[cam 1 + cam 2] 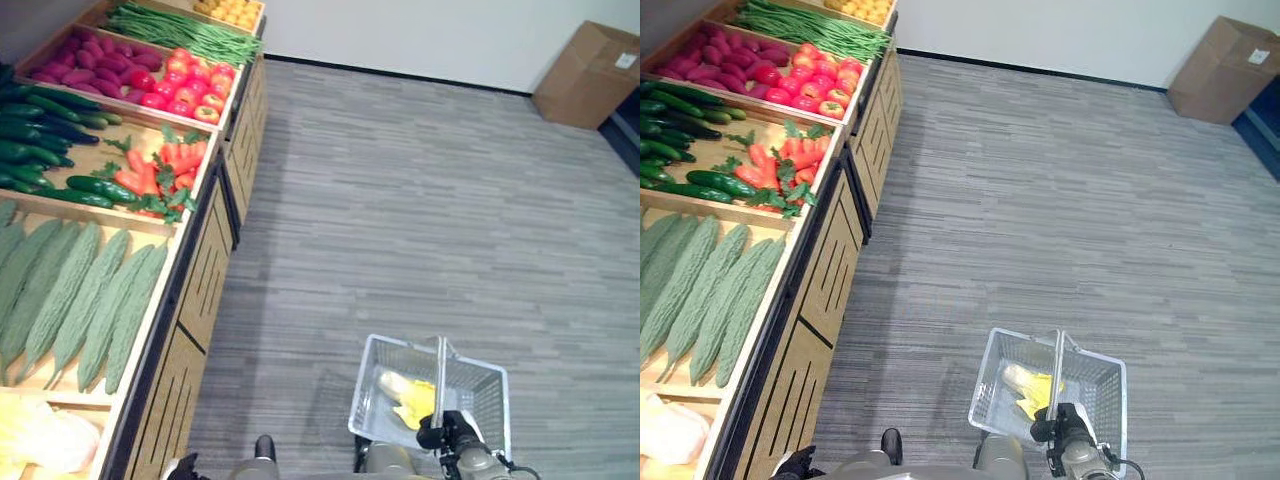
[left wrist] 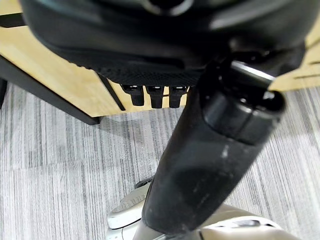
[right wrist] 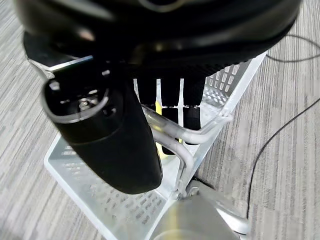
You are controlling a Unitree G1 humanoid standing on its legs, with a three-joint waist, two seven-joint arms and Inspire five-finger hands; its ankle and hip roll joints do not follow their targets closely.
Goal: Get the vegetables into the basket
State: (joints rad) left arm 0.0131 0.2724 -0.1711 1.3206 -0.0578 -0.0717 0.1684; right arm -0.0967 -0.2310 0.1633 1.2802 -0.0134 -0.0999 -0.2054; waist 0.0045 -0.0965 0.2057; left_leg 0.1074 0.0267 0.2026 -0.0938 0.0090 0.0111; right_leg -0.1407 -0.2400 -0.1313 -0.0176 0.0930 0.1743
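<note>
One basket carried, several bins of produce on the stand

One light grey plastic shopping basket (image 1: 470,395) hangs from the right hand (image 1: 440,430), whose dark fingers (image 3: 170,100) are curled round the basket's metal handles (image 3: 172,132). Inside the basket, just ahead of that hand, lies a vegetable with yellow leaves (image 1: 415,402) and a pale, whitish stem end. Beneath the basket is grey striped carpet floor (image 1: 420,200).

Off to the left of the right hand stands a wooden display stand (image 1: 195,290) with slatted fronts, its top divided into bins. One bin holds long pale-green bitter gourds (image 1: 80,295) laid side by side. Farther ahead, another holds dark green cucumbers (image 1: 45,130) and orange-red carrots (image 1: 160,170) with leafy tops. Beyond that come purple sweet potatoes (image 1: 80,55), red tomatoes (image 1: 190,85) and a bundle of green beans (image 1: 185,30).

The left hand (image 2: 155,95) hangs beside the stand's wooden front, fingers spread and holding nothing.

A brown cardboard box (image 1: 585,75) sits by the far wall.
</note>
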